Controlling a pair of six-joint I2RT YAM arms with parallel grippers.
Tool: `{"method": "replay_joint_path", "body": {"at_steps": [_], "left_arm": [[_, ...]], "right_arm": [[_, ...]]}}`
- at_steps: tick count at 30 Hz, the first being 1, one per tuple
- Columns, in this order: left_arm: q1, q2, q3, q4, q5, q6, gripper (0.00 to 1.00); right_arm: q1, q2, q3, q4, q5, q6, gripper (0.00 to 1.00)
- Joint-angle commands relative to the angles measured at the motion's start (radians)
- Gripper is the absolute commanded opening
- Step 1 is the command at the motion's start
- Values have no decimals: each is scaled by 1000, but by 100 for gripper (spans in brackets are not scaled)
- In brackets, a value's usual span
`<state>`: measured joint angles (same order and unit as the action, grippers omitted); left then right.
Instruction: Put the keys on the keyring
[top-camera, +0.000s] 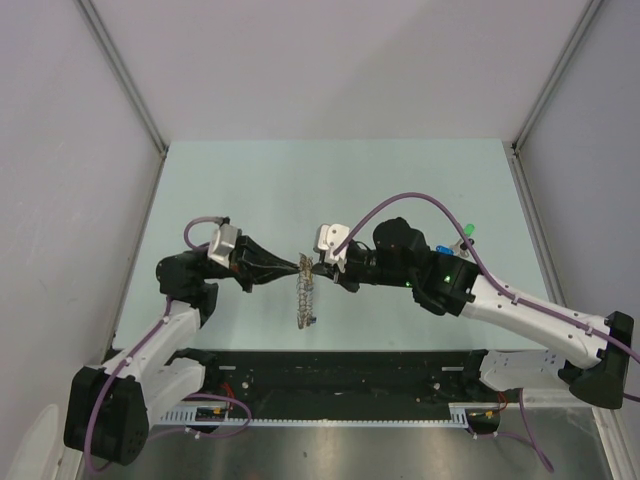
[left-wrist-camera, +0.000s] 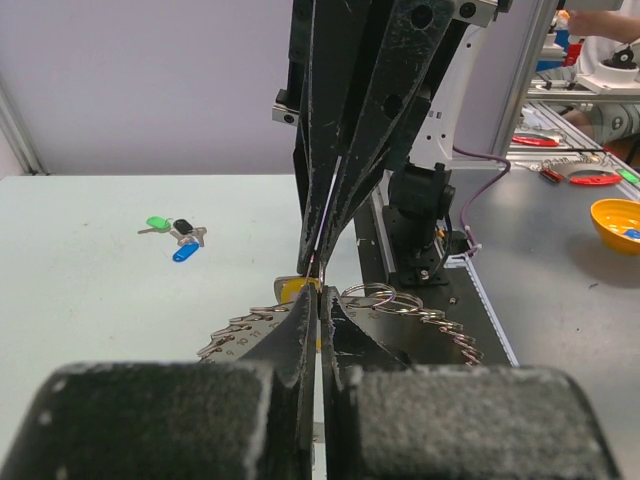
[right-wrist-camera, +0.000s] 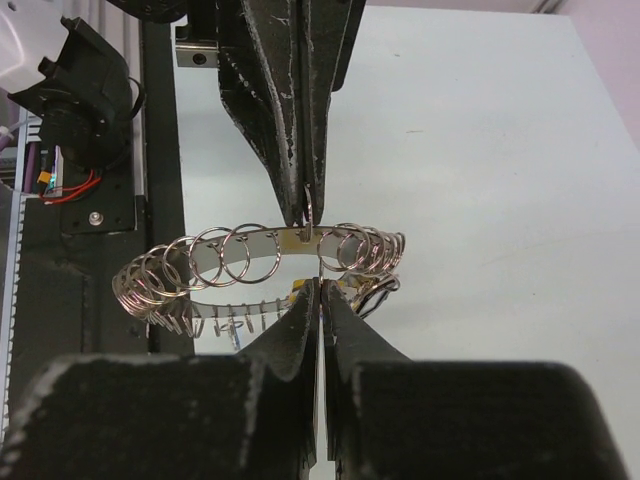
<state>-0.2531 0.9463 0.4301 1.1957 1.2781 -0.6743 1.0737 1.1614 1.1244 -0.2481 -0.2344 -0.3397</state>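
The keyring (top-camera: 303, 300) is a grey band hung with many thin wire loops. It stands on edge between my two grippers, and shows in the left wrist view (left-wrist-camera: 420, 312) and the right wrist view (right-wrist-camera: 240, 255). My left gripper (top-camera: 300, 266) (left-wrist-camera: 322, 293) (right-wrist-camera: 304, 218) is shut on the ring's top edge. My right gripper (top-camera: 320, 268) (right-wrist-camera: 320, 284) (left-wrist-camera: 318, 268) meets it tip to tip, shut on the yellow-capped key (left-wrist-camera: 292, 289) (right-wrist-camera: 299, 291) at the ring. The green, black and blue keys (left-wrist-camera: 175, 233) lie loose on the table, behind the right arm (top-camera: 452, 247).
A black rail (top-camera: 340, 370) runs along the table's near edge below the ring. Grey walls with metal posts close the table at the back and sides. An orange bowl (left-wrist-camera: 615, 222) and red-handled tools lie on a neighbouring bench.
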Motion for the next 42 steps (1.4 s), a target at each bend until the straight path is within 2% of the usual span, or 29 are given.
{"method": "replay_joint_path", "body": {"at_steps": [1, 12, 27, 30, 38, 42], "left_arm": [[-3, -12, 12, 65, 1, -8, 0], [-3, -14, 12, 53, 6, 1, 0], [-3, -21, 15, 27, 9, 24, 0], [0, -40, 19, -30, 3, 73, 0], [0, -126, 44, -336, -32, 292, 1], [0, -127, 47, -344, -28, 305, 0]], "right_arm": [[6, -14, 41, 46, 24, 14, 0], [8, -16, 41, 56, -22, 25, 0], [9, -26, 41, 67, -8, 68, 0], [11, -28, 43, 55, 7, 65, 0], [11, -29, 41, 52, 20, 62, 0], [11, -29, 41, 50, 4, 61, 0]]}}
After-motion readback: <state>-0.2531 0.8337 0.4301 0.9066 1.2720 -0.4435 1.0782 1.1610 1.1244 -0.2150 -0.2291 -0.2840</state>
